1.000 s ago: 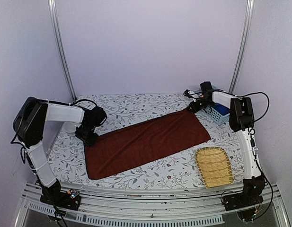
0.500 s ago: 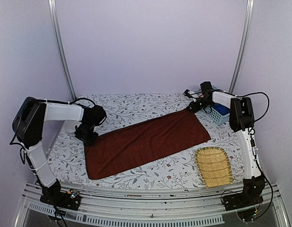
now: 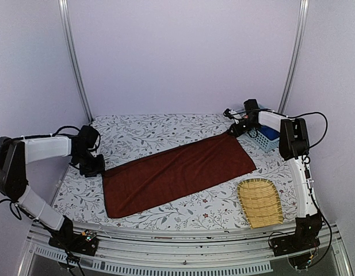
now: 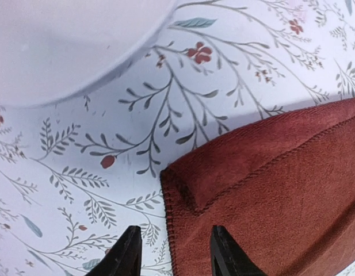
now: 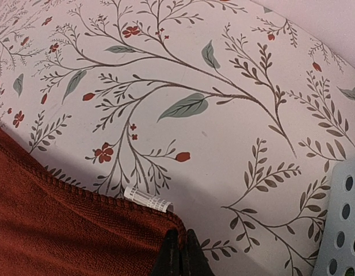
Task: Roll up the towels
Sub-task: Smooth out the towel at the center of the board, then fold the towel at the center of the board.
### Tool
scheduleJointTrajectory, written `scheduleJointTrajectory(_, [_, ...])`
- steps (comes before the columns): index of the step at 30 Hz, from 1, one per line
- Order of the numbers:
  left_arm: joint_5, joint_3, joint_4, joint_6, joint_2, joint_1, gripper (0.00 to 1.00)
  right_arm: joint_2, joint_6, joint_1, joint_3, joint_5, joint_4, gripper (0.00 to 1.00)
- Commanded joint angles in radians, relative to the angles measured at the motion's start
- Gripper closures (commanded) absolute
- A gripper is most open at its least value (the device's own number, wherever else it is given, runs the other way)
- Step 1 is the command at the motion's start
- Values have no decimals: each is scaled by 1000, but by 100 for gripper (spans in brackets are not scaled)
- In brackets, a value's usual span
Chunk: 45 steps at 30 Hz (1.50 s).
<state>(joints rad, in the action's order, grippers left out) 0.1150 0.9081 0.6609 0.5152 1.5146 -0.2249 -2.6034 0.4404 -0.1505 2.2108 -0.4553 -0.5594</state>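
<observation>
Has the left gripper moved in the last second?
Yes. The left gripper shifted leftward, from over the red towel's far-left corner to just at its edge.

One towel [image 3: 177,171] is present: dark red, rectangular, terry-textured, with a stitched hem along its edges. It is fully unrolled and lies spread on the table [image 3: 154,127] with a narrow strip of its far edge folded over. Its long axis runs diagonally from near left to far right.

In the left wrist view, the towel's far left corner [image 4: 186,184] is folded over, its hem lying on top of the towel.

In the right wrist view, the far right corner [image 5: 160,221] carries a white label [image 5: 147,199]. That corner is pinched between the closed fingers of the right gripper [image 5: 178,246] and drawn to a point.
</observation>
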Motion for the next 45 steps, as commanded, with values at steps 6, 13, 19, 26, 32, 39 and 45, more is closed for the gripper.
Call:
scheduleJointTrajectory(6, [-269, -232, -361, 212, -98, 126, 59, 57, -3, 9, -19, -11, 4, 97])
scheduleJointTrajectory(13, [-361, -261, -467, 237, -58, 149, 62, 56, -9, 7, -19, -16, 5, 97])
scheduleJointTrajectory(19, [-360, -263, -490, 247, -38, 152, 62, 54, -6, 8, -19, -12, 4, 97])
scheduleJointTrajectory(26, [-367, -275, -502, 268, -31, 162, 64, 51, -8, 9, -20, -14, 5, 97])
scheduleJointTrajectory(32, [-378, -299, -537, 283, -27, 179, 81, 47, -9, 8, -19, -13, 7, 97])
scheduleJointTrajectory(39, [-403, -308, -568, 275, -45, 205, 100, 53, -16, 17, -8, 9, 22, 98])
scheduleJointTrajectory(45, [-397, -278, -534, 248, -119, 241, 100, 76, -6, 37, 15, -27, 37, 98])
